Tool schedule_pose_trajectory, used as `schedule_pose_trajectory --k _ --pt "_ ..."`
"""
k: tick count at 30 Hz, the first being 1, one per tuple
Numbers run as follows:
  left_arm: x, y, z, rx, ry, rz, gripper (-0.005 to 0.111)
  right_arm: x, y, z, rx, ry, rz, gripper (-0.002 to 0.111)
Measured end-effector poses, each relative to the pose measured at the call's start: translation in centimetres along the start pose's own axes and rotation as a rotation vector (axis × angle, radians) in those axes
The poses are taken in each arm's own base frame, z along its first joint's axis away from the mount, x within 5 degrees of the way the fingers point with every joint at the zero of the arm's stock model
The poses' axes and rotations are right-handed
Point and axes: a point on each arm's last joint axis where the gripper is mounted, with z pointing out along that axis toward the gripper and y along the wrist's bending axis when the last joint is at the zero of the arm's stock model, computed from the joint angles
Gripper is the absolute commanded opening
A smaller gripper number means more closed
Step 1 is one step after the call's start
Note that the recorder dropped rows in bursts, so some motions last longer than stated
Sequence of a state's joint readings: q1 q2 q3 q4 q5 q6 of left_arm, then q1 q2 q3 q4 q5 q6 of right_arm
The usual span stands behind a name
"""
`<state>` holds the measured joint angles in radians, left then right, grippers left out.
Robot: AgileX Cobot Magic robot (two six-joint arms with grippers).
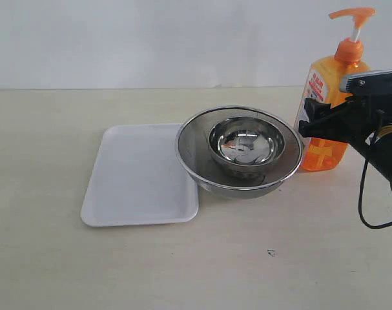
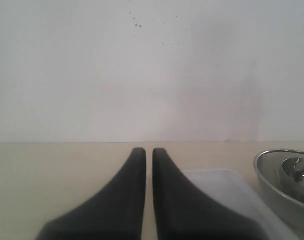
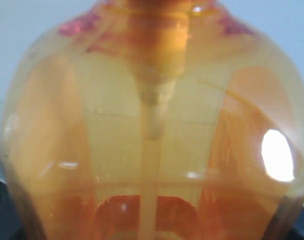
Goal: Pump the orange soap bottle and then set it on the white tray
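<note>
Right wrist view shows the right gripper (image 1: 310, 126) clamped on the upright tall translucent orange plastic soap bottle (image 1: 325, 155); the flat white rectangular tray (image 1: 134, 177) lies leftward.

The only printing stands on the white label (image 1: 314, 90) of the orange soap bottle (image 1: 326, 152): red characters running down it, too small and blurred to read. Seen close in the right wrist view, the print is only reddish smears, nothing legible.

Tray (image 1: 128, 181) left, nested bowls (image 1: 202, 161) middle (rim over tray), bottle (image 1: 323, 155) right.
</note>
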<state>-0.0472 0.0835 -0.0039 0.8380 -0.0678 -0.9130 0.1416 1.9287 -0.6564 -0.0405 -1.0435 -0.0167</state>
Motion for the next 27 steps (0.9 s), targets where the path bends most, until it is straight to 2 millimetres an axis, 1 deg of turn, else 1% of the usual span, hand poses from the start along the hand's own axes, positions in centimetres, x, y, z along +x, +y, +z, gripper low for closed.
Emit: schedule_pose_trajectory --k 4,9,18,27 --pt "-0.2 0.1 0.0 -0.010 -0.018 0.001 0.005 0.0 0.0 0.0 0.000 0.000 0.000 0.000" --pt "0.0 0.4 0.0 -0.041 -0.004 0.049 0.005 0.0 0.0 0.0 0.000 0.000 0.000 0.000" --pt "1.4 0.4 -0.1 -0.037 0.153 0.056 0.005 0.0 0.0 0.0 0.000 0.000 0.000 0.000" --pt "2.3 0.2 -0.3 -0.026 0.254 -0.024 0.005 0.0 0.0 0.0 0.000 0.000 0.000 0.000"
